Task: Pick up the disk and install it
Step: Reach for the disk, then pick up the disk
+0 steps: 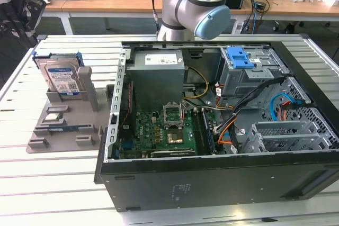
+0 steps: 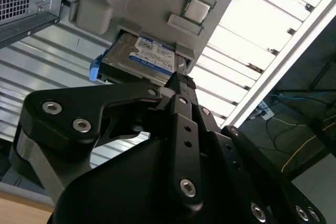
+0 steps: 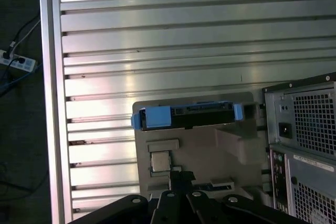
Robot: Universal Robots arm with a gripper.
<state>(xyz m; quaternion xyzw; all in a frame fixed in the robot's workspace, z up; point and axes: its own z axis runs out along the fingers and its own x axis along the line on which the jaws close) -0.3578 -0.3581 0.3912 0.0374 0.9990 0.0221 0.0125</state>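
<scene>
The disk (image 1: 62, 80) is a silver hard drive with a blue-and-white label in a blue carrier. It stands on edge in a slot of a grey holder (image 1: 69, 115) at the exterior view's left, beside the open computer case (image 1: 212, 183). Both wrist views show the disk (image 2: 152, 53) (image 3: 184, 115) from above, upright in the holder (image 3: 210, 150). My black gripper (image 2: 178, 80) (image 3: 177, 176) hangs well above the holder, apart from the disk. Its fingers meet at the tips with nothing between them. The arm's shoulder (image 1: 193, 3) is behind the case.
Inside the case are a grey power supply (image 1: 157, 72), the motherboard (image 1: 159, 128), cables, and a metal drive cage with a blue clip (image 1: 241, 56). A small chip (image 3: 160, 161) lies on the holder. The ribbed metal table (image 1: 58, 183) ends near the holder's far side.
</scene>
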